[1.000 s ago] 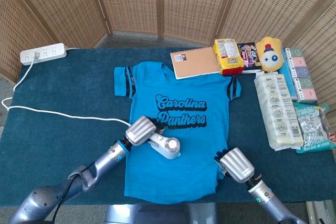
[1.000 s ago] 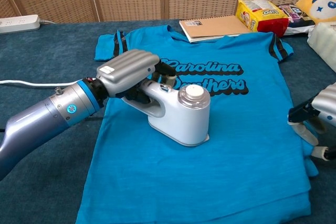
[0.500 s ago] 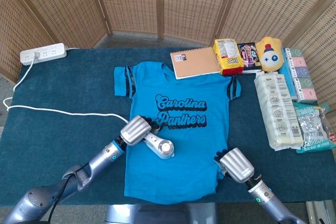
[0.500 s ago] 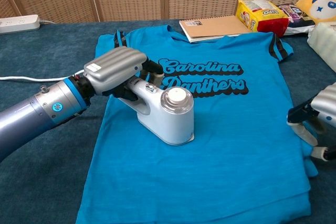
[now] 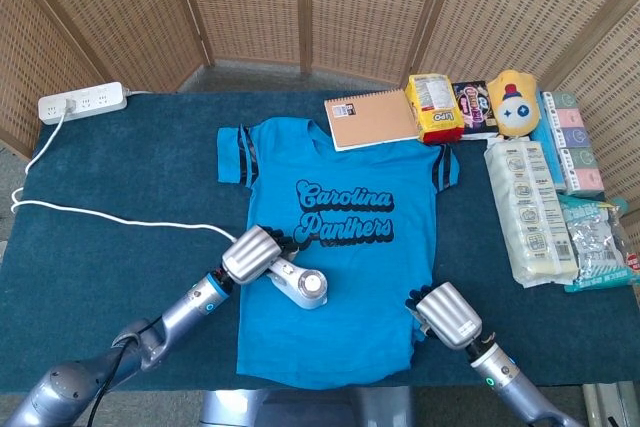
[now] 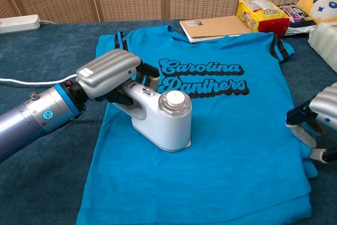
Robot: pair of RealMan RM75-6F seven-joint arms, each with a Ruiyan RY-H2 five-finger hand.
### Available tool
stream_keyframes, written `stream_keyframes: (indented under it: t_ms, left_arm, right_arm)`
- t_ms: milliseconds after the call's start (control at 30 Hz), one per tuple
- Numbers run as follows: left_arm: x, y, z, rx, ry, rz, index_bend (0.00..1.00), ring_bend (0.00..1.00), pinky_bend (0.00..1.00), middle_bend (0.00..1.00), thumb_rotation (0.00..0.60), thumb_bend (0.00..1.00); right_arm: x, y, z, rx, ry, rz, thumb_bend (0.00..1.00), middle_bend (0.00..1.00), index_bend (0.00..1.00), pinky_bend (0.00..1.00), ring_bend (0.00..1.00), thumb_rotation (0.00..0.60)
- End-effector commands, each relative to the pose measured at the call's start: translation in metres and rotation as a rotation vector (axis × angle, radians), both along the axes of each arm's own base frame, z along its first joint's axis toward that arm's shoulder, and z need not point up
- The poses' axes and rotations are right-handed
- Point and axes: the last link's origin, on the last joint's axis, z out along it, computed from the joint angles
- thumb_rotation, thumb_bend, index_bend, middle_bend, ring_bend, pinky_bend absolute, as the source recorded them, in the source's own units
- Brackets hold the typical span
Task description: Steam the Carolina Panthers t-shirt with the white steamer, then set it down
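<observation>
The blue Carolina Panthers t-shirt lies flat on the dark blue table. A white steamer stands on its lower left part, below the printed lettering. My left hand grips the steamer's handle. My right hand rests at the shirt's lower right edge, with its fingers touching the fabric there; whether it holds the cloth is unclear.
A white cord runs from the power strip at the back left toward the steamer. A notebook, snack bags, a yellow plush toy and packaged goods crowd the back and right side.
My left hand has slid the steamer leftward and slightly toward me across the shirt. The right hand has barely moved.
</observation>
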Motion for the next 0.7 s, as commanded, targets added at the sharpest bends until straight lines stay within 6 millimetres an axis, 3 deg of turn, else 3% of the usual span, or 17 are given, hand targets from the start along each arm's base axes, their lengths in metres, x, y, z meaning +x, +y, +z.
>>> stream_keyframes:
  t_ms: [33, 300, 700]
  left_arm:
    - [0.003, -0.002, -0.003, -0.006, -0.003, -0.006, 0.57, 0.61, 0.73, 0.66, 0.6, 0.51]
    - [0.01, -0.007, -0.012, -0.024, -0.005, -0.014, 0.57, 0.61, 0.73, 0.66, 0.6, 0.51]
    - [0.0, 0.0, -0.009, -0.001, 0.021, 0.008, 0.57, 0.61, 0.73, 0.66, 0.6, 0.51]
  right_arm:
    - [0.0, 0.0, 0.0, 0.0, 0.0, 0.0, 0.44, 0.65, 0.74, 0.75, 0.7, 0.6]
    - [-0.002, 0.001, 0.003, -0.006, -0.001, -0.005, 0.44, 0.65, 0.74, 0.75, 0.7, 0.6]
    - [-0.002, 0.001, 0.002, -0.006, -0.001, -0.006, 0.44, 0.65, 0.74, 0.75, 0.7, 0.6]
